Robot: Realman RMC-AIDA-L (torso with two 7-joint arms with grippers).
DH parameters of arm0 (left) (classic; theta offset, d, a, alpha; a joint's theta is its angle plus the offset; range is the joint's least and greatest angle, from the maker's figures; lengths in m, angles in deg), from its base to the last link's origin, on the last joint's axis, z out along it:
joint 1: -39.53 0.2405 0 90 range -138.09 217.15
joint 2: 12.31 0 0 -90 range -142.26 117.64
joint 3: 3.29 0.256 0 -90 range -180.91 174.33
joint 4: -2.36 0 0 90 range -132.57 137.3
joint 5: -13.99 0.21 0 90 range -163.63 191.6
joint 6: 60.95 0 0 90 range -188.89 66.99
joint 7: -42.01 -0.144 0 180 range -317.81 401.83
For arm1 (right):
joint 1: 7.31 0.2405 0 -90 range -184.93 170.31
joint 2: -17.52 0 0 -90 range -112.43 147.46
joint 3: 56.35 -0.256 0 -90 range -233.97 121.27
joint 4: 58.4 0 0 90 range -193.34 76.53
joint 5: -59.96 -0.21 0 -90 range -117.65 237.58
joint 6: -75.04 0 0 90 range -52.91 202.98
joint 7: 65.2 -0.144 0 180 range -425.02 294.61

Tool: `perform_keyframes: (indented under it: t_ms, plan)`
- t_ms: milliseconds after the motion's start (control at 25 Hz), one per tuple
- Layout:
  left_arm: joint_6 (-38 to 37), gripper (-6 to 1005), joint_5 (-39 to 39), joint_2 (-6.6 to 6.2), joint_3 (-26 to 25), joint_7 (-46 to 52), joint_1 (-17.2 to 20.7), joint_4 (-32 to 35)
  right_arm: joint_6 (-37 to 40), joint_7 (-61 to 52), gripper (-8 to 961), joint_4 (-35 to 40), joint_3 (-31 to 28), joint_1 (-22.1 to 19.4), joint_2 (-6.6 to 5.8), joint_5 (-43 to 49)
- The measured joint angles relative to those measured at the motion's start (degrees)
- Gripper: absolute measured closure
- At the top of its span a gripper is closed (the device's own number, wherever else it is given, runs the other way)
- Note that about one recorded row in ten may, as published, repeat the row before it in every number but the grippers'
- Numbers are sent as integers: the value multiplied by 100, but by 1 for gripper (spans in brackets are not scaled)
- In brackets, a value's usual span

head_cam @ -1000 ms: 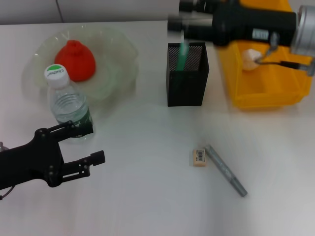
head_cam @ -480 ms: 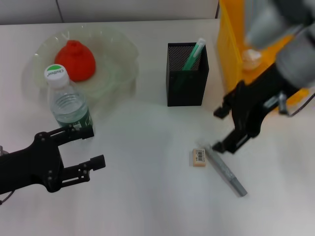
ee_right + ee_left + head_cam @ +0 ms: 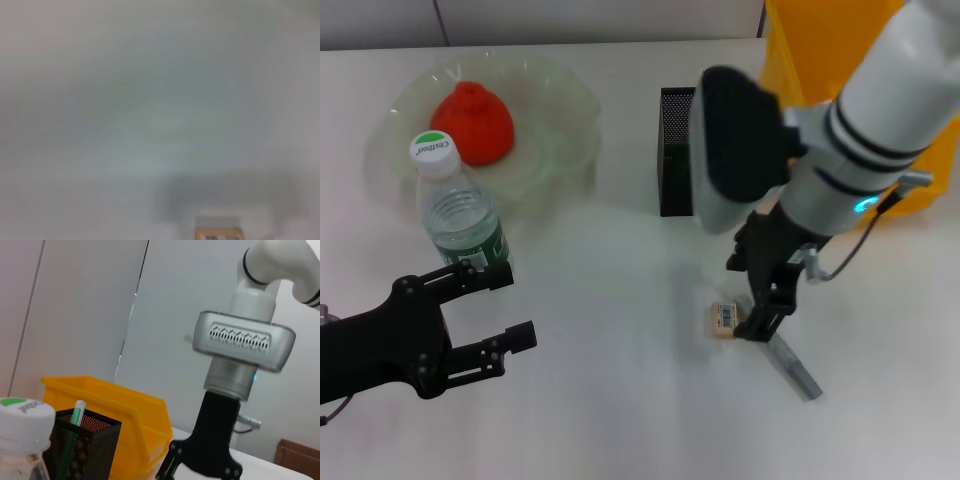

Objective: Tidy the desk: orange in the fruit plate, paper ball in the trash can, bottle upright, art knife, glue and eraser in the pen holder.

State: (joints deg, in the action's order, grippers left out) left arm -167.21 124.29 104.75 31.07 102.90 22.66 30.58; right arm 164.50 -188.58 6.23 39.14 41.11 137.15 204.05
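step in hand: eraser (image 3: pixel 724 319) pickup, right claw (image 3: pixel 757 312) low beside it, fingers parted, empty; next: straddle, close, lift to pen holder (image 3: pixel 676 150); left claw (image 3: pixel 505 307) open, idle.

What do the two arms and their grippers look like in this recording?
The right arm has glossy white links with black rings, a small teal light, a thin black cable, and a grey vented wrist block; its right gripper is black. The left gripper is a matte black linkage frame with slim black fingers.
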Motion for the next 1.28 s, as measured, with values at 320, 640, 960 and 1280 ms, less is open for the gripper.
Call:
perform_keyframes:
  t_ms: [320, 640, 960, 1280]
  plan:
    - [21, 230, 0, 13, 0, 3, 0, 0, -601, 10, 170, -512, 658, 141, 22, -313]
    - [40, 230, 0, 13, -30, 2, 0, 0, -826, -99, 313, -577, 861, 102, 26, -363]
    - [53, 230, 0, 10, -36, 2, 6, 0, -162, -307, 550, 1285, -220, -507, -17, -366]
    - [71, 230, 0, 11, -16, 2, 9, 0, -1430, -557, 552, 2052, -1228, -902, -10, -159]
